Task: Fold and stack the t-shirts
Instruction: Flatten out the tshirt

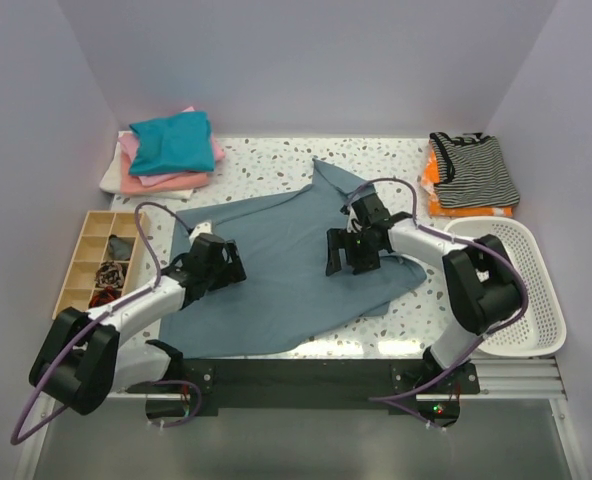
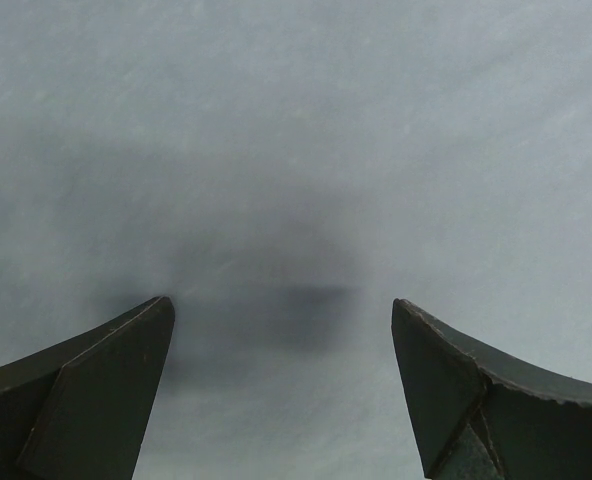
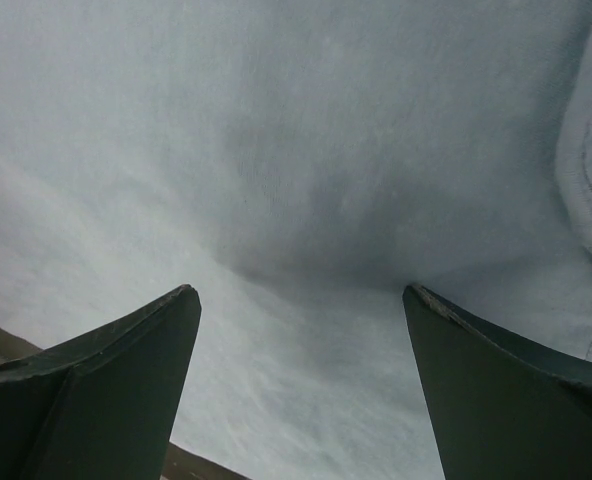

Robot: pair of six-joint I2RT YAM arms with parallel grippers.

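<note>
Speckled table (image 1: 266, 160), lilac walls (image 1: 306, 60). My left gripper (image 2: 281, 305) and right gripper (image 3: 301, 290) gape wide, empty, over slate-blue t-shirt (image 1: 276, 290).

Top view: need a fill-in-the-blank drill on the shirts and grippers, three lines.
1. The spread shirt is ____ in colour.
2. The top shirt of the far-left stack is ____.
3. The fingers of the left gripper and the right gripper are ____.
Missing words: blue; teal; open.
</note>
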